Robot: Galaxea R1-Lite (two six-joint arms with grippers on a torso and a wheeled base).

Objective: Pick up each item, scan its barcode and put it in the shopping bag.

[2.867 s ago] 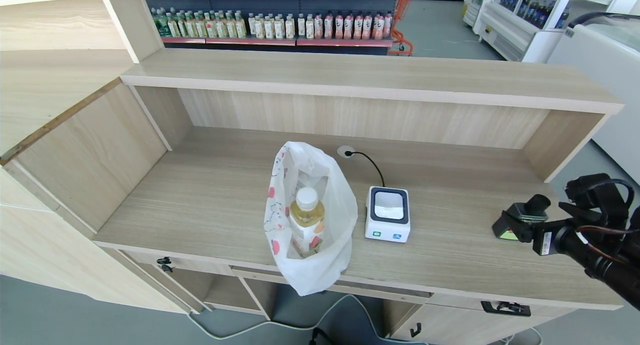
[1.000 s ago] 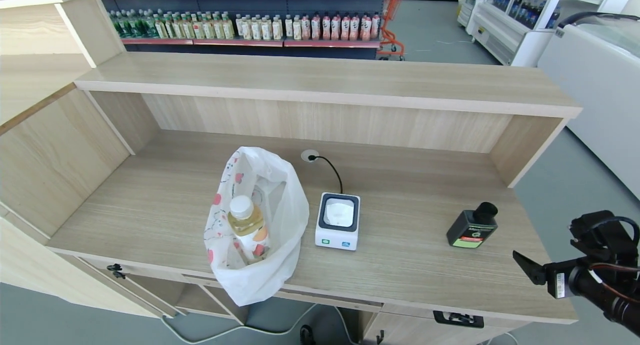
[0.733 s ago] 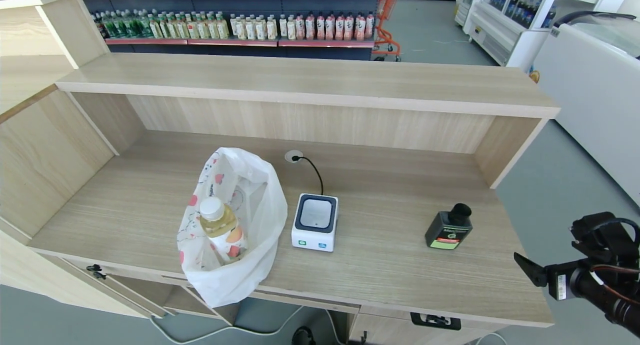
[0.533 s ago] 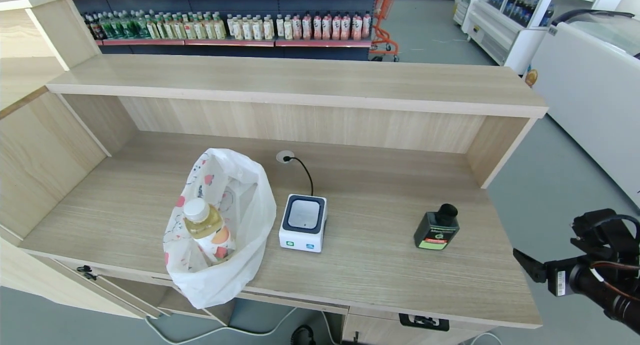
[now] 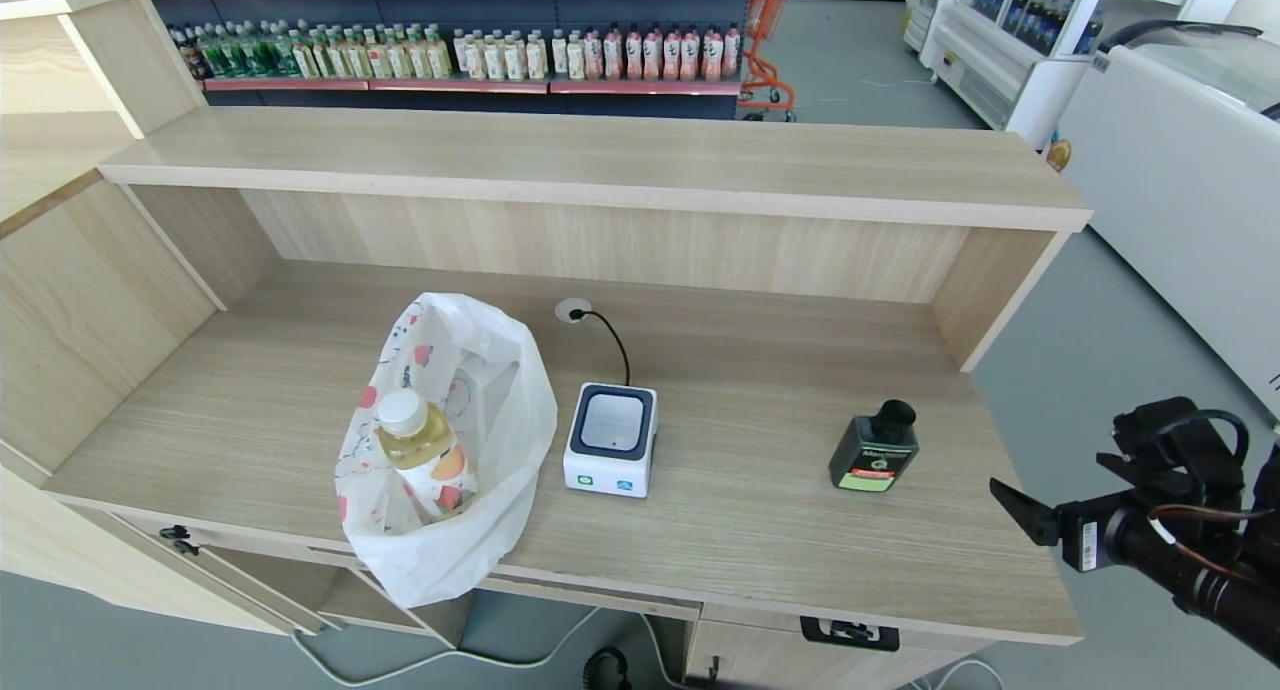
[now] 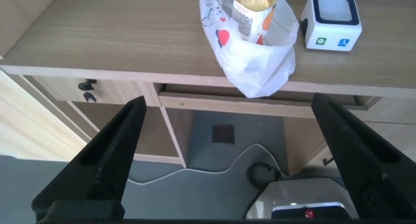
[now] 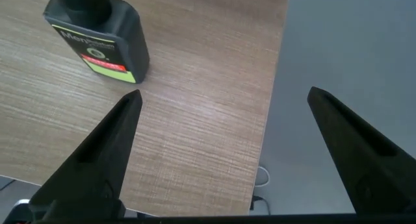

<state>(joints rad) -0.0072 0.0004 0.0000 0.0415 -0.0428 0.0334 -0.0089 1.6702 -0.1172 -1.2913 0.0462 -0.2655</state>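
A dark bottle (image 5: 873, 448) (image 7: 97, 39) with a black cap and a green and red label stands upright on the wooden counter (image 5: 760, 530), right of the white barcode scanner (image 5: 610, 438) (image 6: 334, 21). The white shopping bag (image 5: 470, 530) (image 6: 253, 58) stands left of the scanner at the counter's front edge, with a yellow drink bottle (image 5: 418, 450) (image 6: 250, 10) in it. My right gripper (image 5: 1055, 490) (image 7: 224, 152) is open off the counter's right end, apart from the dark bottle. My left gripper (image 6: 224, 156) is open, raised before the counter front, with nothing in it.
A raised wooden ledge (image 5: 600, 160) runs along the back of the counter, with side walls at both ends. The scanner's black cable (image 5: 610, 340) leads to a hole in the counter. Drawers (image 6: 130, 100) sit under the front edge. Store shelves and freezers stand behind.
The head camera has shifted to the right. My right gripper, which was around the dark bottle 2.9 s ago, has drawn back to the right; the bottle stays where it stood.
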